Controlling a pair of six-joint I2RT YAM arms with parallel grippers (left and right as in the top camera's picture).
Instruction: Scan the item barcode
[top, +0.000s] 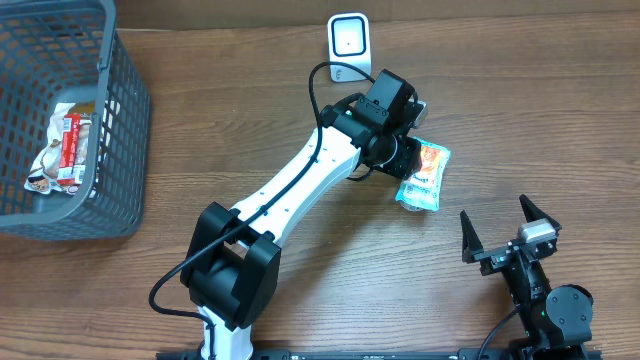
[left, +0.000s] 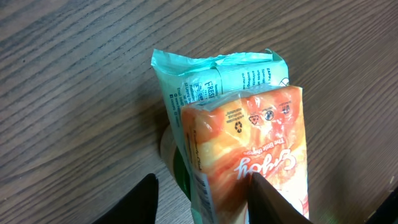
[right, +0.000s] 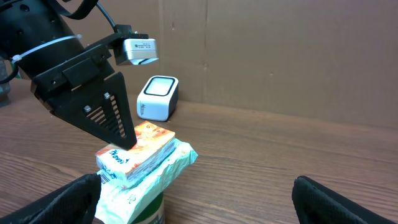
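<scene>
An orange snack pack (left: 249, 149) lies on top of a mint-green pack (left: 217, 74), which rests on a green and white can (left: 169, 152). A barcode shows on the orange pack's narrow left side (left: 200, 186). My left gripper (left: 205, 202) stands partly open above this pile: one finger (left: 270, 205) is over the orange face, the other (left: 143, 202) is off to the left with a gap. In the right wrist view its fingertip (right: 127, 144) ends at the orange pack's (right: 140, 149) top. The white scanner (top: 349, 40) stands at the table's back. My right gripper (top: 495, 212) is open and empty.
A grey basket (top: 120, 150) at the far left holds a red and white packet (top: 62, 150). In the overhead view the left arm (top: 300, 180) runs diagonally from its base near the front edge to the pile (top: 425, 175). A cardboard wall (right: 280, 56) stands behind the scanner (right: 158, 96).
</scene>
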